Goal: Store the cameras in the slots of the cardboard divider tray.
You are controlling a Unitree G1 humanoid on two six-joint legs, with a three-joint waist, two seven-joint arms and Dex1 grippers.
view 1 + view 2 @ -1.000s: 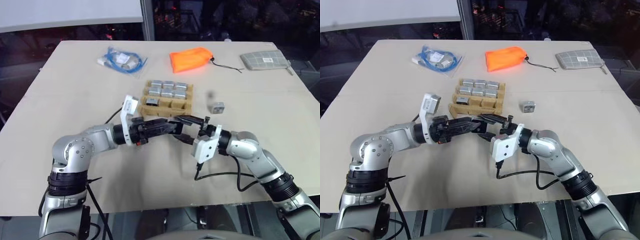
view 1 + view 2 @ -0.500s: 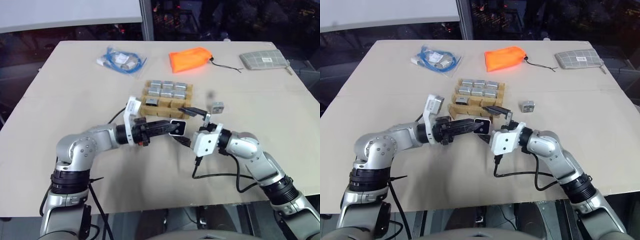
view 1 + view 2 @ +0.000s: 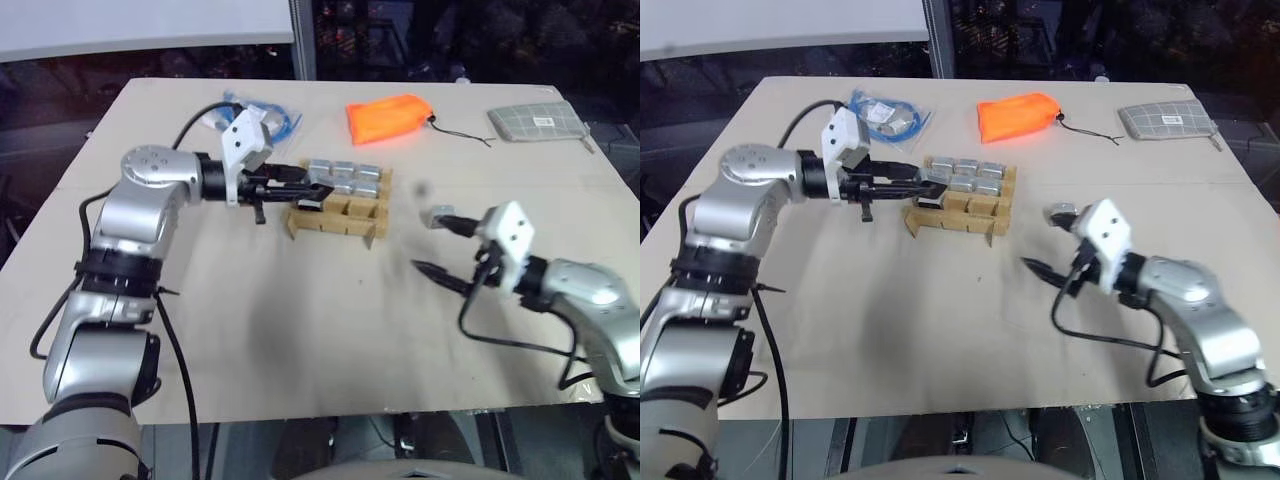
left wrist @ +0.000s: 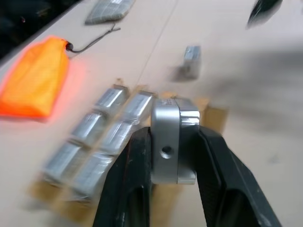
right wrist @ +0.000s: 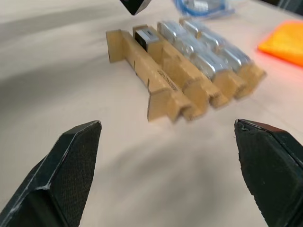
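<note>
L gripper (image 3: pixel 318 197) is clamped tight on a silver-grey camera (image 4: pixel 173 139), w/ the black fingers (image 4: pixel 135 179) pressing its two sides; it hangs over the near-left corner of the cardboard divider tray (image 3: pixel 340 222), pointing across toward the robot's right. R gripper (image 3: pixel 438 244) sits well apart to the right of the tray, above the table (image 3: pixel 300 330), jaws spread wide, nothing btwn them. The tray sits mid-table; its two far rows hold six cameras (image 3: pixel 345 177) packed side by side. In the R wrist view one more camera (image 5: pixel 147 37) w/ its black face showing sits in the near row's end slot; the other near-row slots look unfilled. A loose camera (image 3: pixel 1059 212) lies on the table just right of the tray, close beside the upper finger of the R gripper; can't tell if they touch. Far side of table: orange pouch (image 3: pixel 392 116) w/ black cord, grey checked pouch (image 3: pixel 538 121) toward the far-right corner, and a clear bag of blue cable (image 3: pixel 887 115) at far left, behind the L arm.
</note>
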